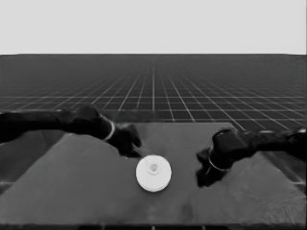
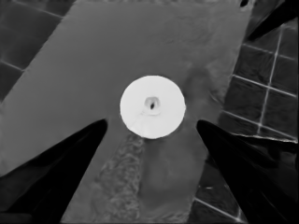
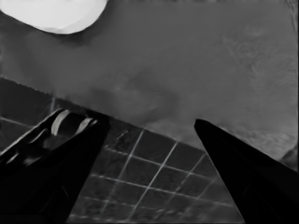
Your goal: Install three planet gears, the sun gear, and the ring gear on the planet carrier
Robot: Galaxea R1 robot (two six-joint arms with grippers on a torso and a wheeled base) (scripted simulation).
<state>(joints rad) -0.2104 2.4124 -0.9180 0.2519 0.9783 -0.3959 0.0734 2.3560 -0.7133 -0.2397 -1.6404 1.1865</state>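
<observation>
The larger round part (image 1: 153,173), the ring gear, is a thick-edged white disc with a small dark central opening, lying at the middle of the table. The planet gears, the sun gear and the planet carrier are hidden or out of view. My left gripper (image 1: 135,151) hangs just behind and left of the disc. In the left wrist view the disc (image 2: 152,107) lies beyond the open left gripper (image 2: 152,122), which holds nothing. My right gripper (image 1: 201,180) is to the disc's right, apart from it. It is open and empty (image 3: 150,120), with the disc's edge (image 3: 56,14) in a corner of its view.
The dark table (image 1: 72,191) stretches to both sides of the disc. Its near-right edge (image 3: 117,116) runs under the right gripper, with the floor's grid (image 3: 154,177) past it.
</observation>
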